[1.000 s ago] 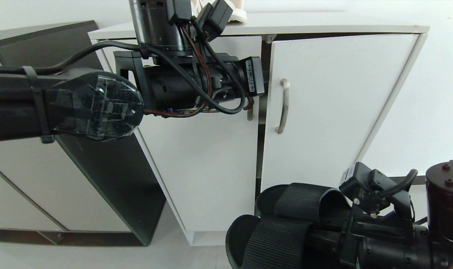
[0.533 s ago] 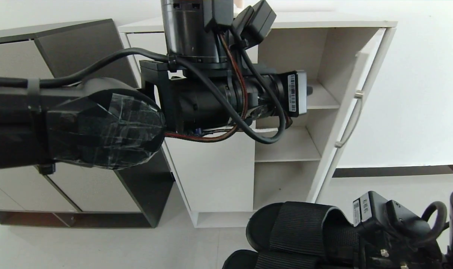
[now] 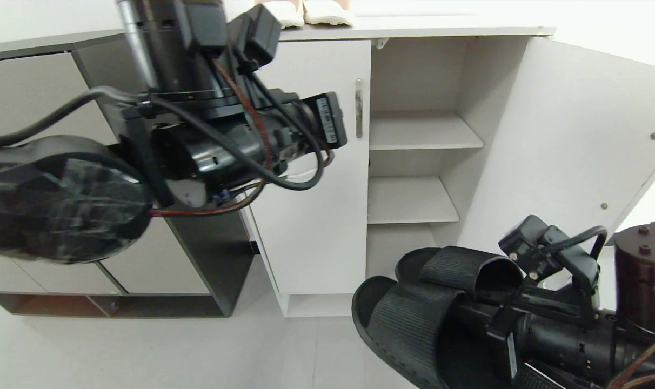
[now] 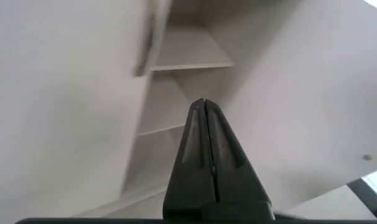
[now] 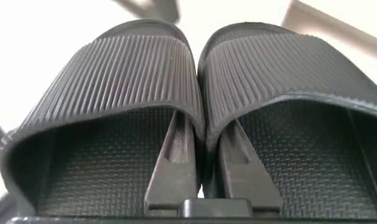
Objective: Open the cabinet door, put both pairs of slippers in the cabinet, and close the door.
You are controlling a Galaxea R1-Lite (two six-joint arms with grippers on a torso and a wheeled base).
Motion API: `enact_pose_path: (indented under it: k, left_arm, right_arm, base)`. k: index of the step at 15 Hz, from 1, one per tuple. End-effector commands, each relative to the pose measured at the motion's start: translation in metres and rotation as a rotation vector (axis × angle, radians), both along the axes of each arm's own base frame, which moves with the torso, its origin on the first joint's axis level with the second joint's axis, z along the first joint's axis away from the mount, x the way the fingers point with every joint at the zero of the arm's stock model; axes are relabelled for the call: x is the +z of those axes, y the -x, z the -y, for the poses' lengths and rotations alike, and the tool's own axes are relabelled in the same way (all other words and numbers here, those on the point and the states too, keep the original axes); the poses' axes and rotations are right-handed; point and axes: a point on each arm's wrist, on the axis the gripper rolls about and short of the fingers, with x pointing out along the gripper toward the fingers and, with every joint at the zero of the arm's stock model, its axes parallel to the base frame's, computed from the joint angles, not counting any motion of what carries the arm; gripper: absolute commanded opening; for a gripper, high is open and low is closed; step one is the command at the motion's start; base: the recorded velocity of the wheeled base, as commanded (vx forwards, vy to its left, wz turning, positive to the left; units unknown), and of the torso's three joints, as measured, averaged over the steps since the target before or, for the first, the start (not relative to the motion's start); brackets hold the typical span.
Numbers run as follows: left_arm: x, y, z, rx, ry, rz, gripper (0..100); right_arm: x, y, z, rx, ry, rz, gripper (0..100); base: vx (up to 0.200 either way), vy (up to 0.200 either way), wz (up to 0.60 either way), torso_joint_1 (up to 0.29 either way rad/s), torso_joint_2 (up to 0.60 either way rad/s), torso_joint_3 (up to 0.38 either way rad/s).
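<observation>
The white cabinet's right door [image 3: 565, 146] stands wide open, showing two bare shelves [image 3: 419, 132] and a bottom compartment [image 3: 398, 243]. The left door [image 3: 316, 216] is closed. My left gripper [image 4: 204, 109] is shut on nothing and hangs in front of the closed left door, apart from the open one. A pair of black ribbed slippers [image 3: 414, 313] is held low in front of the cabinet. My right gripper [image 5: 205, 130] has one finger in each slipper [image 5: 145, 81] and pinches their inner walls together. A white pair of slippers [image 3: 306, 13] rests on the cabinet top.
A dark grey and beige cabinet [image 3: 208, 254] adjoins the white one on the left. Pale floor [image 3: 198, 351] lies in front of both. The open door reaches out to the right, close above my right arm.
The right door went from shut to wide open. My left arm drew back to the left, away from the right door. The head view shifted. The black slippers stayed in my right gripper.
</observation>
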Motion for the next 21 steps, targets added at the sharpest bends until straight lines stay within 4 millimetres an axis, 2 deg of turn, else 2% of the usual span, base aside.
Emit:
enact_pose_path:
  k: [1,3,5,6,7,8,9,10,11,12,14,15,16,18,19,21]
  left_arm:
    - [-0.002,0.078,-0.101,0.214,-0.016,0.020,0]
    - [-0.029,0.144,-0.155,0.357,-0.077,-0.053,0]
    - [-0.070,0.197,-0.191,0.552,-0.122,-0.115,0]
    - [-0.070,0.197,-0.191,0.552,-0.122,-0.115,0]
    - [-0.114,0.236,-0.213,0.799,-0.125,-0.128,0]
    - [-0.135,0.251,-0.217,0.905,-0.109,-0.124,0]
    - [-0.143,0.255,-0.217,0.932,-0.108,-0.127,0]
    - [-0.176,0.269,-0.216,1.058,-0.132,-0.137,0]
    - [-0.191,0.274,-0.215,1.109,-0.171,-0.131,0]
    - [-0.203,0.279,-0.214,1.118,-0.184,-0.108,0]
    - [-0.230,0.275,-0.213,1.000,-0.229,-0.103,0]
    - [-0.229,0.273,-0.212,0.969,-0.196,-0.061,0]
    - [-0.232,0.268,-0.210,0.868,-0.188,-0.005,0]
    - [-0.235,0.267,-0.202,0.523,-0.207,0.006,0]
    - [-0.236,0.267,-0.201,0.461,-0.241,0.015,0]
    - [-0.236,0.267,-0.201,0.449,-0.288,0.031,0]
  right_arm:
    - [-0.001,-0.023,-0.017,-0.147,-0.038,-0.043,0]
    - [-0.005,-0.035,-0.025,-0.223,-0.029,-0.046,0]
    - [-0.012,-0.037,-0.027,-0.234,-0.008,-0.059,0]
    - [-0.012,-0.037,-0.027,-0.234,-0.008,-0.059,0]
    - [-0.013,-0.038,-0.028,-0.237,-0.003,-0.060,0]
    - [-0.013,-0.038,-0.028,-0.236,-0.001,-0.059,0]
    - [-0.013,-0.038,-0.028,-0.236,-0.001,-0.059,0]
    - [-0.013,-0.037,-0.028,-0.235,-0.001,-0.059,0]
    - [-0.014,-0.037,-0.027,-0.236,0.002,-0.062,0]
    - [-0.017,-0.038,-0.028,-0.235,0.011,-0.068,0]
    - [-0.021,-0.039,-0.029,-0.233,0.025,-0.076,0]
    - [-0.022,-0.038,-0.030,-0.231,0.025,-0.076,0]
    - [-0.022,-0.038,-0.030,-0.231,0.020,-0.073,0]
    - [-0.022,-0.038,-0.030,-0.227,0.011,-0.060,0]
    - [-0.022,-0.037,-0.030,-0.221,0.015,-0.053,0]
    - [-0.023,-0.035,-0.031,-0.213,0.024,-0.048,0]
  base:
    - [0.000,0.000,0.00,0.000,0.00,0.000]
    - [0.000,0.000,0.00,0.000,0.00,0.000]
    - [0.000,0.000,0.00,0.000,0.00,0.000]
    - [0.000,0.000,0.00,0.000,0.00,0.000]
    - [0.000,0.000,0.00,0.000,0.00,0.000]
    - [0.000,0.000,0.00,0.000,0.00,0.000]
    - [0.000,0.000,0.00,0.000,0.00,0.000]
    - [0.000,0.000,0.00,0.000,0.00,0.000]
    - [0.000,0.000,0.00,0.000,0.00,0.000]
    - [0.000,0.000,0.00,0.000,0.00,0.000]
    - [0.000,0.000,0.00,0.000,0.00,0.000]
    - [0.000,0.000,0.00,0.000,0.00,0.000]
    - [0.000,0.000,0.00,0.000,0.00,0.000]
    - [0.000,0.000,0.00,0.000,0.00,0.000]
    - [0.000,0.000,0.00,0.000,0.00,0.000]
    - [0.000,0.000,0.00,0.000,0.00,0.000]
